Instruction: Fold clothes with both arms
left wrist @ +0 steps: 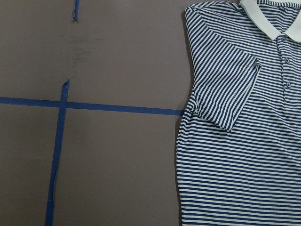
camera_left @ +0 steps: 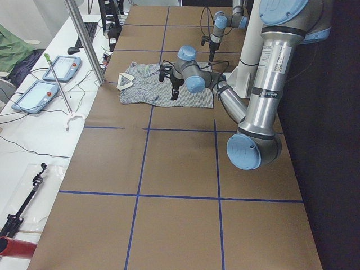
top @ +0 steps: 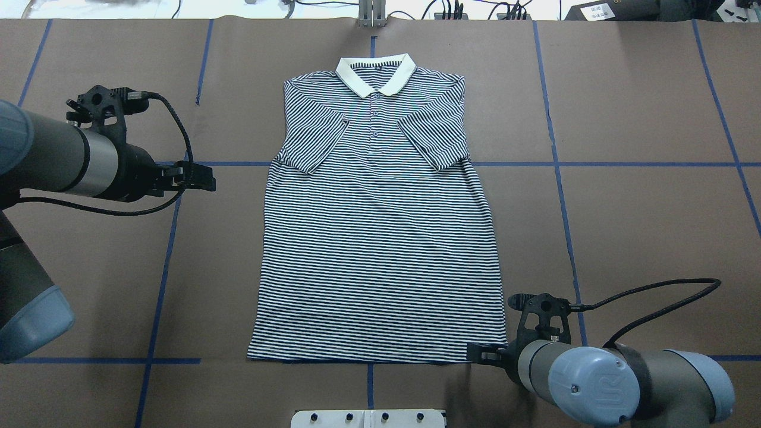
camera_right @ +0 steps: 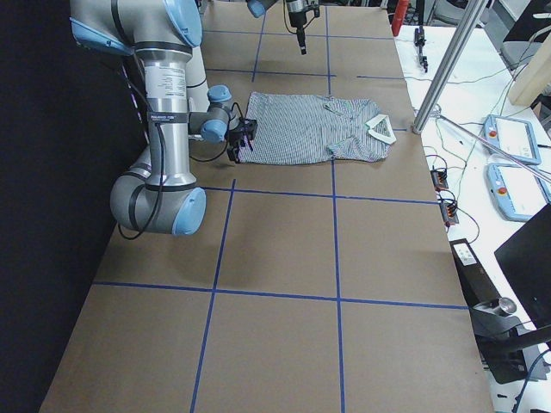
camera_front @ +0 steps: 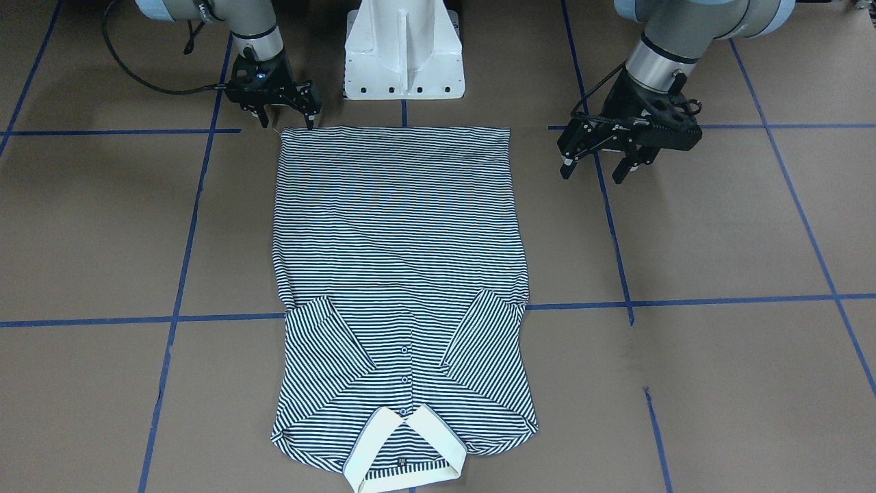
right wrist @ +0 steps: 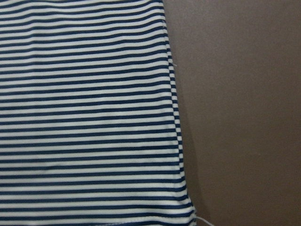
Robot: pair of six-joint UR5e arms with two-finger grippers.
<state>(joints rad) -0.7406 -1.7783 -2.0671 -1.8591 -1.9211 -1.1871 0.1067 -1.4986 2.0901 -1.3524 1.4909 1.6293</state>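
Exterior front-facing shot: striped polo shirt (camera_front: 397, 226) lies flat, its hem corner just beside the right gripper (camera_front: 287, 118), left gripper (camera_front: 593, 172) hovering off its side, both spread and empty, probably lining up a hem grab.

The 2 arms both reach in with their wrists bent downward. The left arm (top: 89, 163) stretches out nearly level, and the left gripper (camera_front: 593, 171) points down, tilted slightly, with its jaws spread wide. The right arm (top: 594, 374) is drawn in closer to the robot. The right gripper (camera_front: 287, 118) hangs low and near vertical, and its jaws appear parted too.
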